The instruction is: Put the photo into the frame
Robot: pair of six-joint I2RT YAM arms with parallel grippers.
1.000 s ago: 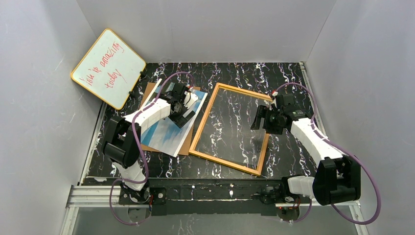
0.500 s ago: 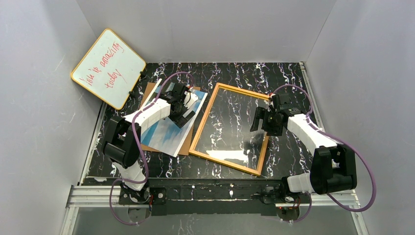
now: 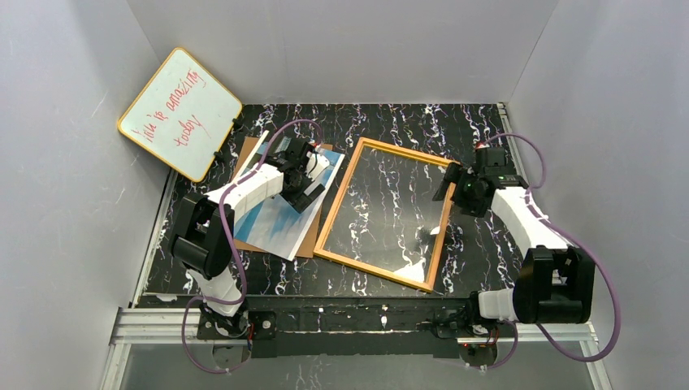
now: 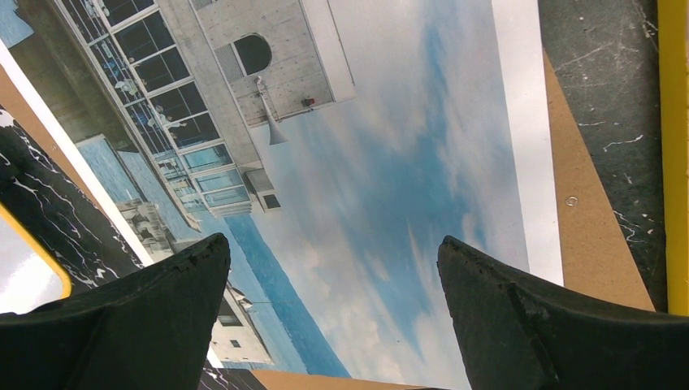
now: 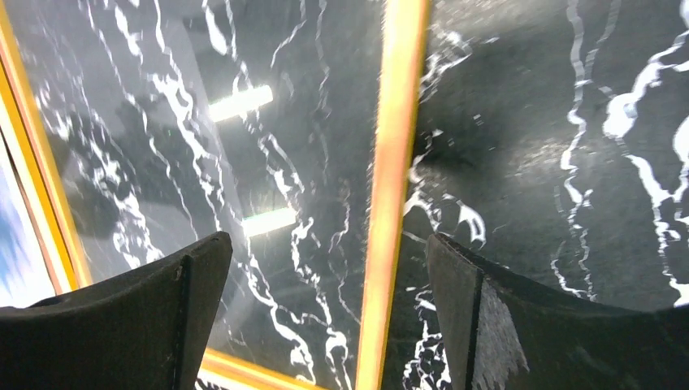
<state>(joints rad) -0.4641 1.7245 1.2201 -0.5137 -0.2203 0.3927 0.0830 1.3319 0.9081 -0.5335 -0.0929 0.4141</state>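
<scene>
Overhead view spans all; wrist views closely face photo (image 4: 390, 162), frame (image 5: 394, 162).

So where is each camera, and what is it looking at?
Top external: above and behind both arms, looking down on table, photo, frame, whiteboard.
Left wrist: on the left arm, looking down at the photo; its black jaws show, apart.
Right wrist: on the right arm, looking down at the frame's rail; its jaws straddle it, apart.
Shared: top and left wrist both see the photo.

My left arm (image 3: 244, 188) and right arm (image 3: 524, 218) wear white shells with chunky black joints; a purple cable (image 3: 294, 122) loops along each, and my fingers (image 4: 528, 325) are matte black wedges.
</scene>
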